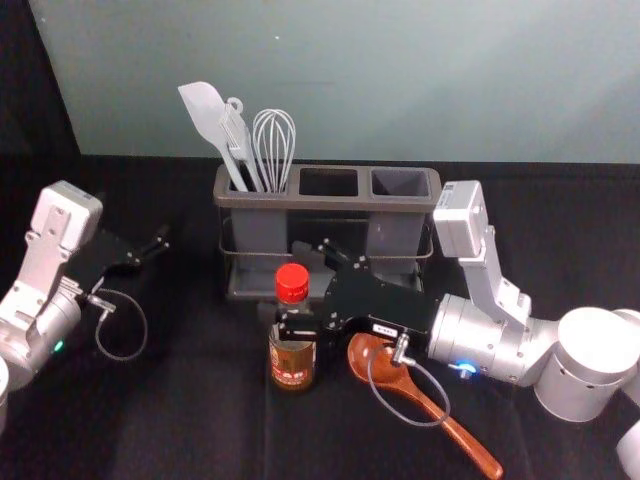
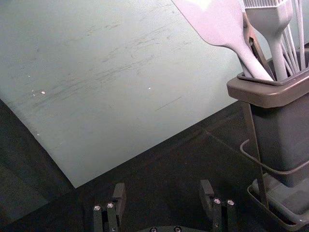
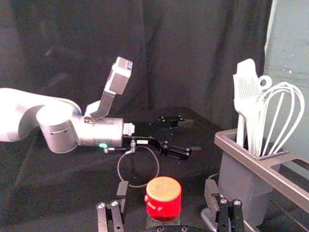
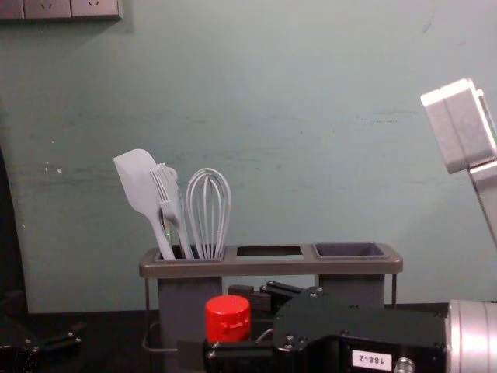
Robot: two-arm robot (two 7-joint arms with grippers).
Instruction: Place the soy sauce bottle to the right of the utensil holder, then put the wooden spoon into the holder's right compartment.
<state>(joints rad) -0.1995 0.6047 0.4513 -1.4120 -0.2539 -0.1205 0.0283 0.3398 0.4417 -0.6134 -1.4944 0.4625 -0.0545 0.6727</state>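
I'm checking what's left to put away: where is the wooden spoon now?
In the head view, the wooden spoon lies on the table in front of the utensil holder, just right of the soy sauce bottle, its bowl nearest the bottle.

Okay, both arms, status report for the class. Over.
Right gripper open around soy sauce bottle. Left gripper open, left of utensil holder. Wooden spoon lies close beside bottle, could get nudged.

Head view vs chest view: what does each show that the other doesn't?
Head adds: reddish-brown wooden spoon; soy sauce bottle's brown, labelled body.
Chest adds: pale socket plates high on the wall.
Both: red bottle cap between the right gripper's open fingers; left gripper at the left; grey three-slot utensil holder with white spatula, brush, wire whisk in its left slot.
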